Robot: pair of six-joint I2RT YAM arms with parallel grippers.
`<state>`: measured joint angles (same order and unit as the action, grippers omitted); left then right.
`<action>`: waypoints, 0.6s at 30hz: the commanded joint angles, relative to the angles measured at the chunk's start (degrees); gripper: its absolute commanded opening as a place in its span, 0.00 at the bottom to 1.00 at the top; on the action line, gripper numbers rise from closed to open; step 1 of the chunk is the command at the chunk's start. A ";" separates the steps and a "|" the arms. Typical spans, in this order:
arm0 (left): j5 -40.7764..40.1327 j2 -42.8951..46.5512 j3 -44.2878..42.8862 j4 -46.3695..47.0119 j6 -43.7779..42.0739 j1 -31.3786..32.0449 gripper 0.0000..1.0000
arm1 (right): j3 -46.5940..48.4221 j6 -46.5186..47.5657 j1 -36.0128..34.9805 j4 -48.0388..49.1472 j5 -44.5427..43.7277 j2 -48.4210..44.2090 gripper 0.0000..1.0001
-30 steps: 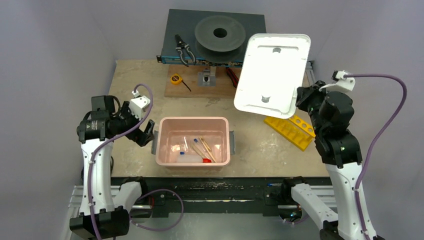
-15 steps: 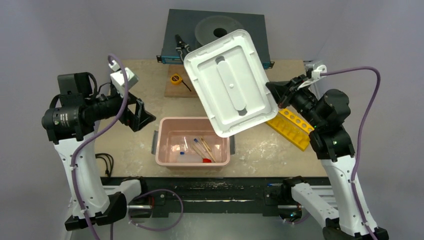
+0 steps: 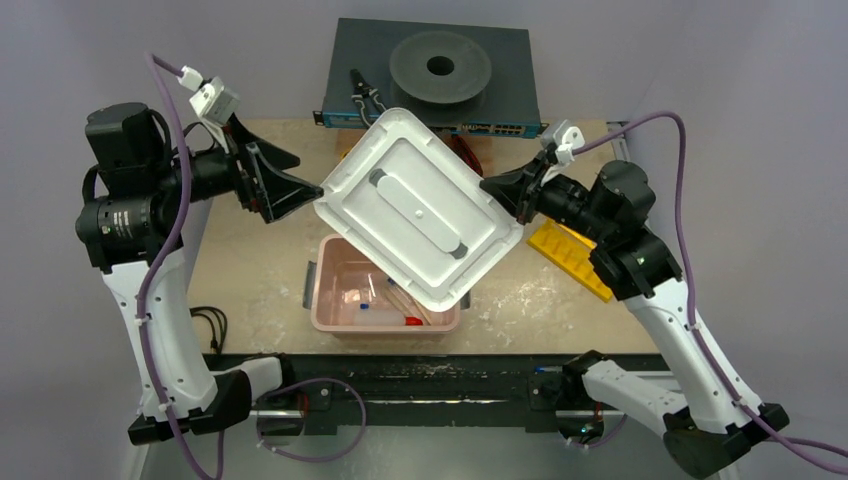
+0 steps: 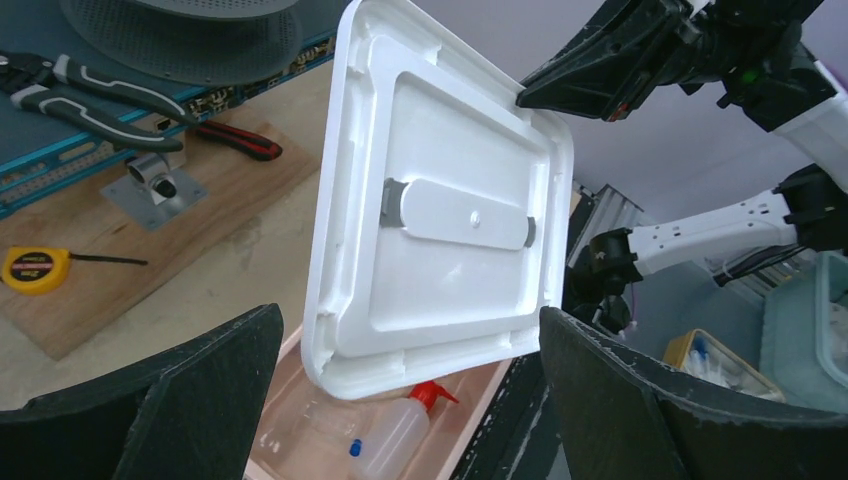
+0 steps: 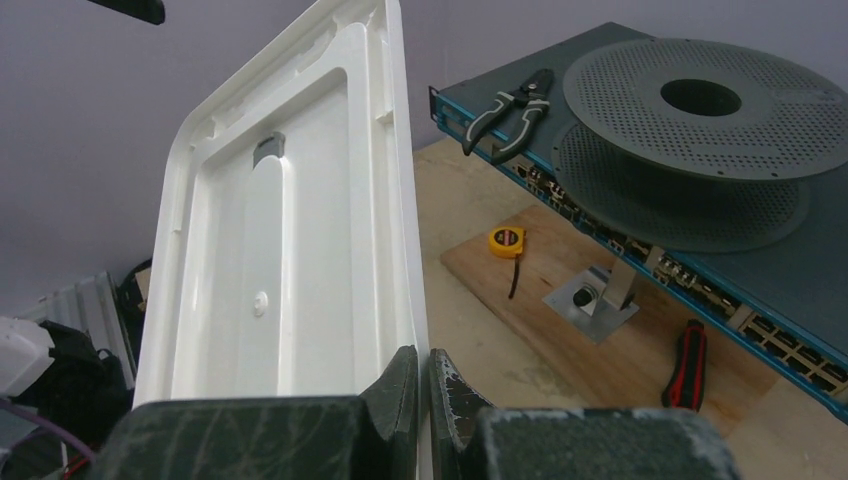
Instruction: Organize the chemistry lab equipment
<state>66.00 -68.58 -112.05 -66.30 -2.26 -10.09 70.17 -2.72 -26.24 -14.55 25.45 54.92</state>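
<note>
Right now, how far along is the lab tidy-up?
Done: the squeeze bottle, tubes and sticks lie in the pink bin. In hand: the right gripper is shut on the edge of the white lid above the bin, left gripper open beside it. Left: seating the lid.

The lid (image 3: 418, 207) is seen as smooth white plastic with a faint sheen, and the bin (image 3: 380, 327) as smooth pink plastic. The bench (image 3: 255, 270) is shown matt, rough and mottled like stone, the board (image 4: 100, 300) as bare wood. The squeeze bottle (image 4: 398, 440) is rendered in translucent plastic, the perforated spool (image 5: 640, 140) in matt grey.
</note>
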 commanded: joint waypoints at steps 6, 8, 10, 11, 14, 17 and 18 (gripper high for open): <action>2.27 0.70 6.40 4.84 2.57 0.17 1.00 | 3.12 4.64 -1.49 4.67 8.61 1.32 0.00; 1.74 0.62 7.59 4.44 0.40 0.20 1.00 | 3.18 4.65 -1.80 5.10 9.08 1.86 0.00; 2.97 0.49 8.60 4.16 0.19 0.16 1.00 | 3.40 4.70 -2.16 5.49 9.38 2.44 0.00; 3.88 0.57 9.25 4.21 0.34 0.18 1.00 | 3.58 4.70 -2.35 5.55 9.43 2.66 0.00; 5.57 0.76 11.50 4.73 0.70 0.49 1.00 | 4.18 4.70 -2.99 5.97 9.40 3.51 0.00; 6.33 0.90 13.66 2.85 -1.66 0.82 1.00 | 4.68 4.41 -3.69 6.87 9.33 4.32 0.00; 6.34 0.99 14.34 1.97 -2.68 1.13 1.00 | 4.83 4.25 -3.90 7.20 9.31 4.56 0.00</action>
<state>69.49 -68.34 -99.79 -63.09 -1.32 -9.89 71.09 1.61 -29.23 -13.04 33.12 59.57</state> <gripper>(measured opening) 0.998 0.011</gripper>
